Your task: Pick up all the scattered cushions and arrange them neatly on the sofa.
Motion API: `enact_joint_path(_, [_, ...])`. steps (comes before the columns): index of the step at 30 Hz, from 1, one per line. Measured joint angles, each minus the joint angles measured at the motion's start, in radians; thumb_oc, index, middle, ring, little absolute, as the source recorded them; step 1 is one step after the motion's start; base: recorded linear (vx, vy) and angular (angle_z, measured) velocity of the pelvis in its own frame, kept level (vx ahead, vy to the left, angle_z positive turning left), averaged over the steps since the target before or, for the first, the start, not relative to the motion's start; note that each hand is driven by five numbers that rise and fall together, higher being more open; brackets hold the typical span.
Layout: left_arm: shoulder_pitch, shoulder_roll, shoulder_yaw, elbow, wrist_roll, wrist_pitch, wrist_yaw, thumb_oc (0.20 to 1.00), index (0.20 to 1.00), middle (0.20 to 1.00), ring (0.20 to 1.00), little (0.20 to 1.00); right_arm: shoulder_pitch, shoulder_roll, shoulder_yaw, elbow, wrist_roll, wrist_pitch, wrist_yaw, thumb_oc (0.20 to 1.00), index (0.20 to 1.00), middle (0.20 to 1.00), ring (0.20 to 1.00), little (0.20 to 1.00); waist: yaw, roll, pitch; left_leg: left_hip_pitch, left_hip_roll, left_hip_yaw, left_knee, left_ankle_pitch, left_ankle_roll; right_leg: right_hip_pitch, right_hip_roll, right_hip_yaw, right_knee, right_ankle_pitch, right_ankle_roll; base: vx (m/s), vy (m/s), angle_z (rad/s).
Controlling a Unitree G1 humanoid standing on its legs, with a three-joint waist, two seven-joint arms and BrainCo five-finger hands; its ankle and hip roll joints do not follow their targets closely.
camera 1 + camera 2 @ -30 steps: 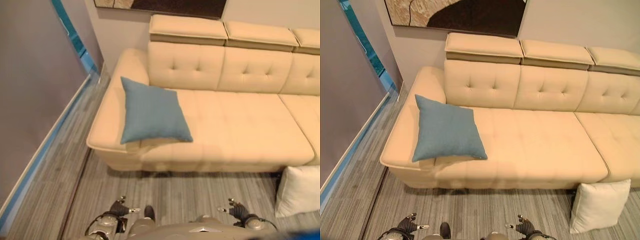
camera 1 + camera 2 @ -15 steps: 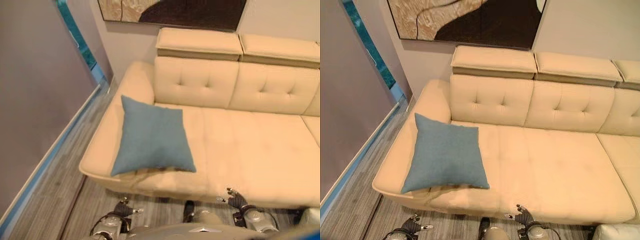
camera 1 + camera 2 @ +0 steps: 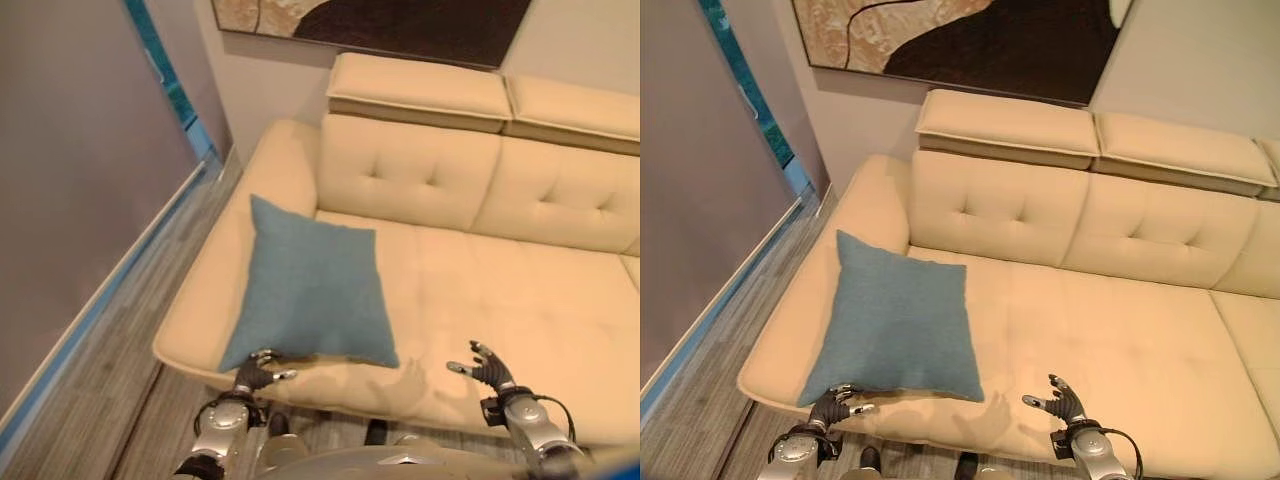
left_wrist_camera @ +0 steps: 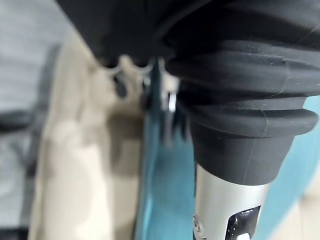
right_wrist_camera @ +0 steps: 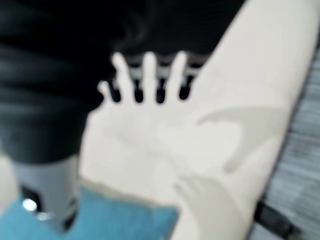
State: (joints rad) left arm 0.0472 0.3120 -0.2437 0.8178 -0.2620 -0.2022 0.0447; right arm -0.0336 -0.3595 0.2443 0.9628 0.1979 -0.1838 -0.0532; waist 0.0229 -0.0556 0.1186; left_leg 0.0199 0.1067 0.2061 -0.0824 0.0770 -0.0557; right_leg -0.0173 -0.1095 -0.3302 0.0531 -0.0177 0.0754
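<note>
A blue cushion lay flat on the left end of the cream sofa, near the armrest, with its near edge close to the front edge of the seat. The sofa had a tufted back and padded headrests, and a dark and pale painting hung on the wall behind it. A grey striped floor ran along the sofa's left side beside a grey wall with a blue strip at its base.

The left hand was at the near left corner of the cushion, its fingers loosely bent and spread, holding nothing; whether the fingertips touched the cloth could not be told. In the left wrist view the cushion's blue edge showed just past the fingers, against the cream seat.

The right hand hovered over the bare seat to the right of the cushion, well apart from it, fingers spread wide and empty. Its shadow fell on the seat between hand and cushion.
</note>
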Motion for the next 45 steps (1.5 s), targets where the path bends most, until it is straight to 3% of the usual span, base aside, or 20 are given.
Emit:
enact_joint_path(1, [0.016, 0.036, -0.001, -0.071, 0.000, -0.003, 0.002, 1.000, 1.000, 1.000, 1.000, 1.000, -0.002, 0.000, -0.006, -0.004, 0.000, 0.000, -0.002, 1.000, 1.000, 1.000, 1.000, 1.000, 0.005, 0.000, 0.002, -0.002, -0.036, -0.001, -0.001, -0.007, 0.019, -0.015, -0.044, 0.002, 0.037, -0.012, 0.024, 0.03, 0.148, 0.20])
enact_joint_path(3, [0.043, 0.075, 0.001, -0.177, 0.000, 0.002, 0.004, 1.000, 1.000, 1.000, 1.000, 1.000, -0.001, 0.000, -0.007, -0.020, -0.004, 0.001, -0.002, 1.000, 1.000, 1.000, 1.000, 1.000, 0.025, 0.000, 0.003, 0.000, -0.059, -0.001, -0.004, -0.011, 0.033, -0.017, -0.066, 0.006, 0.043, -0.011, 0.028, 0.03, 0.128, 0.12])
enact_joint_path(4, [0.073, 0.123, 0.013, -0.329, 0.000, -0.009, 0.002, 1.000, 1.000, 1.000, 1.000, 1.000, 0.002, 0.000, -0.020, -0.034, -0.004, -0.002, -0.002, 1.000, 1.000, 1.000, 1.000, 1.000, 0.038, 0.002, 0.006, 0.000, -0.075, -0.001, -0.004, -0.014, 0.042, -0.018, -0.082, 0.008, 0.043, -0.008, 0.037, 0.04, 0.094, 0.07])
enact_joint_path(7, [0.101, 0.213, 0.125, -0.582, 0.021, -0.029, -0.002, 1.000, 1.000, 1.000, 1.000, 1.000, -0.007, -0.001, -0.054, -0.077, -0.004, 0.000, -0.004, 1.000, 1.000, 1.000, 1.000, 1.000, 0.053, 0.010, 0.007, 0.015, -0.092, -0.016, -0.008, -0.015, 0.044, 0.030, -0.090, -0.004, -0.008, 0.012, 0.066, 0.09, 0.090, 0.14])
enact_joint_path(9, [0.076, 0.210, 0.157, -0.584, 0.022, -0.041, 0.004, 1.000, 1.000, 1.000, 1.000, 1.000, -0.011, -0.001, -0.056, -0.077, -0.004, 0.001, -0.008, 1.000, 1.000, 1.000, 1.000, 1.000, 0.054, 0.017, 0.000, 0.020, -0.092, -0.022, -0.008, -0.016, 0.043, 0.044, -0.086, -0.009, -0.020, 0.013, 0.067, 0.07, 0.026, 0.10])
enact_joint_path(10, [0.064, 0.213, 0.170, -0.589, 0.089, -0.040, 0.008, 1.000, 1.000, 1.000, 1.000, 1.000, -0.016, -0.001, -0.056, -0.077, -0.006, 0.002, -0.008, 1.000, 1.000, 1.000, 1.000, 1.000, 0.053, 0.023, -0.001, 0.030, -0.088, -0.023, -0.009, -0.017, 0.042, 0.062, -0.081, -0.012, -0.039, 0.016, 0.067, 0.05, 0.016, 0.01])
enact_joint_path(14, [0.042, 0.179, 0.165, -0.588, 0.185, -0.032, 0.040, 1.000, 1.000, 1.000, 1.000, 1.000, -0.031, -0.005, -0.055, -0.076, -0.006, 0.005, -0.010, 1.000, 1.000, 1.000, 1.000, 1.000, 0.048, 0.040, -0.016, 0.031, -0.076, -0.021, -0.008, -0.017, 0.040, 0.063, -0.067, -0.007, -0.046, 0.018, 0.065, -0.01, 0.005, -0.05])
enact_joint_path(19, [-0.133, 0.115, 0.046, -0.436, 0.215, 0.003, 0.078, 1.000, 1.000, 1.000, 1.000, 1.000, -0.140, -0.024, -0.034, -0.072, -0.005, 0.025, -0.026, 1.000, 1.000, 1.000, 1.000, 1.000, 0.027, 0.070, -0.015, -0.029, -0.069, -0.021, -0.003, 0.004, 0.038, -0.008, -0.064, -0.001, -0.022, 0.023, 0.058, -0.16, -0.006, -0.03])
enact_joint_path(21, [-0.249, 0.085, -0.019, -0.333, 0.254, 0.025, 0.120, 1.000, 1.000, 1.000, 1.000, 1.000, -0.238, -0.037, -0.005, -0.065, -0.001, 0.027, -0.050, 1.000, 1.000, 1.000, 1.000, 1.000, 0.022, 0.088, 0.034, -0.097, -0.065, -0.018, 0.021, 0.014, 0.041, -0.088, -0.068, 0.010, 0.011, 0.025, 0.057, -0.38, -0.016, -0.08])
enact_joint_path(22, [-0.332, 0.081, -0.047, -0.277, 0.267, 0.037, 0.145, 1.000, 1.000, 1.000, 1.000, 1.000, -0.324, -0.039, 0.009, -0.066, 0.006, 0.027, -0.059, 1.000, 1.000, 1.000, 1.000, 1.000, 0.021, 0.096, 0.091, -0.159, -0.060, -0.010, 0.034, 0.036, 0.042, -0.156, -0.067, 0.016, 0.038, 0.037, 0.047, -0.25, 0.003, -0.14])
enact_joint_path(25, [-0.429, 0.060, -0.052, -0.167, 0.275, 0.051, 0.185, 1.000, 1.000, 1.000, 1.000, 1.000, -0.433, -0.039, 0.035, -0.064, 0.013, 0.027, -0.078, 1.000, 1.000, 1.000, 1.000, 1.000, 0.021, 0.102, 0.163, -0.238, -0.051, -0.003, 0.032, 0.060, 0.037, -0.266, -0.067, 0.026, 0.092, 0.037, 0.043, -0.14, 0.010, -0.10])
enact_joint_path(28, [-0.450, 0.056, -0.051, -0.112, 0.274, 0.083, 0.206, 1.000, 1.000, 1.000, 1.000, 1.000, -0.485, -0.042, 0.042, -0.062, 0.017, 0.028, -0.088, 1.000, 1.000, 1.000, 1.000, 1.000, 0.019, 0.102, 0.189, -0.277, -0.051, 0.002, 0.031, 0.063, 0.032, -0.332, -0.071, 0.044, 0.140, 0.025, 0.027, -0.04, 0.003, -0.09])
enact_joint_path(32, [-0.466, 0.054, -0.054, -0.086, 0.273, 0.083, 0.245, 1.000, 1.000, 1.000, 1.000, 1.000, -0.520, -0.049, 0.039, -0.058, 0.044, 0.027, -0.119, 1.000, 1.000, 1.000, 1.000, 1.000, 0.018, 0.098, 0.191, -0.308, -0.053, 0.002, 0.033, 0.070, 0.038, -0.389, -0.079, 0.051, 0.199, -0.001, -0.001, 0.00, 0.001, 0.02])
enact_joint_path(42, [-0.470, 0.054, -0.099, -0.079, 0.231, 0.080, 0.246, 1.000, 1.000, 1.000, 1.000, 1.000, -0.570, -0.049, 0.040, 0.017, 0.074, 0.025, -0.156, 1.000, 1.000, 1.000, 1.000, 1.000, 0.021, 0.100, 0.188, -0.358, -0.063, 0.003, 0.034, 0.070, 0.040, -0.498, -0.101, 0.066, 0.326, -0.077, -0.017, 0.02, 0.001, 0.02])
enact_joint_path(45, [-0.480, 0.054, -0.133, -0.080, 0.211, 0.079, 0.249, 1.000, 1.000, 1.000, 1.000, 1.000, -0.587, -0.046, 0.067, 0.051, 0.072, 0.021, -0.164, 1.000, 1.000, 1.000, 1.000, 1.000, 0.025, 0.097, 0.147, -0.412, -0.073, 0.003, 0.052, 0.069, 0.041, -0.565, -0.122, 0.074, 0.372, -0.096, -0.014, 0.04, -0.030, 0.09])
